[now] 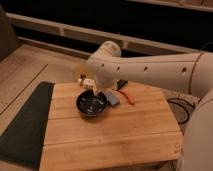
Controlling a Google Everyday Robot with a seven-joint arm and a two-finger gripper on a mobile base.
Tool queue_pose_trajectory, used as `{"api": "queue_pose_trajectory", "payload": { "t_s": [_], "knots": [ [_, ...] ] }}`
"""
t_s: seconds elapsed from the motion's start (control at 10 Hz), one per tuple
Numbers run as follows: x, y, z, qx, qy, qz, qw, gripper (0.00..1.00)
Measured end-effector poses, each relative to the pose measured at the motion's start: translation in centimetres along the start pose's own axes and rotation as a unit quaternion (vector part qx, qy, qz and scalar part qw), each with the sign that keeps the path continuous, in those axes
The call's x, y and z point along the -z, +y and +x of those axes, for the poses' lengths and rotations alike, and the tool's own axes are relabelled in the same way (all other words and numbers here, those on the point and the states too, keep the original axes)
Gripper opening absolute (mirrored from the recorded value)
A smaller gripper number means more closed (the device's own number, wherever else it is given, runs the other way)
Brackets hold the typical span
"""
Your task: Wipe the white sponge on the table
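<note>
The light-brown plank table (pixel 110 140) carries a black bowl (pixel 91 105) towards its far side, a flat blue-grey pad (pixel 113 99) just beside that bowl, and a thin orange-red item (pixel 129 98) near the pad, with the gripper (pixel 93 88) high above the bowl's far rim.

Smooth, rounded cream-white arm (pixel 150 70)

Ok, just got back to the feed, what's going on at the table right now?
The robot's arm reaches in from the right across the wooden table, with its gripper high above the far rim of the black bowl. The white sponge sits below the gripper, behind the bowl. A blue-grey pad and a thin orange object lie just right of the bowl.
</note>
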Motion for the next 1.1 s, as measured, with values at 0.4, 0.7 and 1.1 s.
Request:
{"api": "queue_pose_trajectory", "payload": {
  "t_s": [0.4, 0.7, 1.1],
  "knots": [
    [-2.0, -7.0, -0.3, 0.095, -0.006, -0.058, 0.9938, 0.65],
    [-2.9, -11.1, -0.7, 0.135, -0.033, -0.097, 0.9855, 0.65],
    [-3.9, -12.4, -1.0, 0.148, -0.04, -0.106, 0.9825, 0.65]
  ]
}}
